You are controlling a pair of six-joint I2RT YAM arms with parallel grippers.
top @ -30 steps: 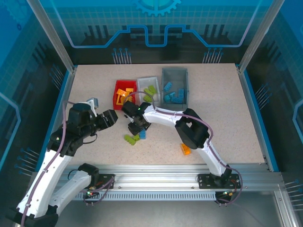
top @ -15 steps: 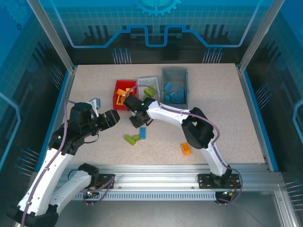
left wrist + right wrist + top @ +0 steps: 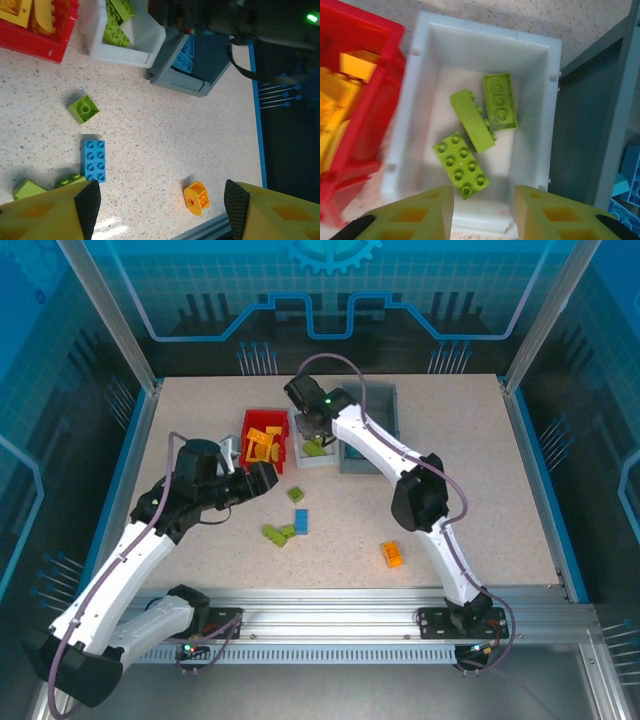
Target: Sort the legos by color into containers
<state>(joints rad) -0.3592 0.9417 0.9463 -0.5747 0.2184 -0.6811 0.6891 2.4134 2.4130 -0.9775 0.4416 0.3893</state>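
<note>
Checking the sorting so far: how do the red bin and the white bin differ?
The red bin holds orange bricks; the white bin holds three lime green bricks. The right gripper hovers open above the white bin, not the red bin. Both are open-topped and stand side by side.

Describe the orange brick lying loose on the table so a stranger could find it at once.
From the grey bin, rightmost of three at the table's far side, come toward the near edge. The orange brick lies alone there, the one loose orange piece; the loose green bricks and blue brick sit to its left.
</note>
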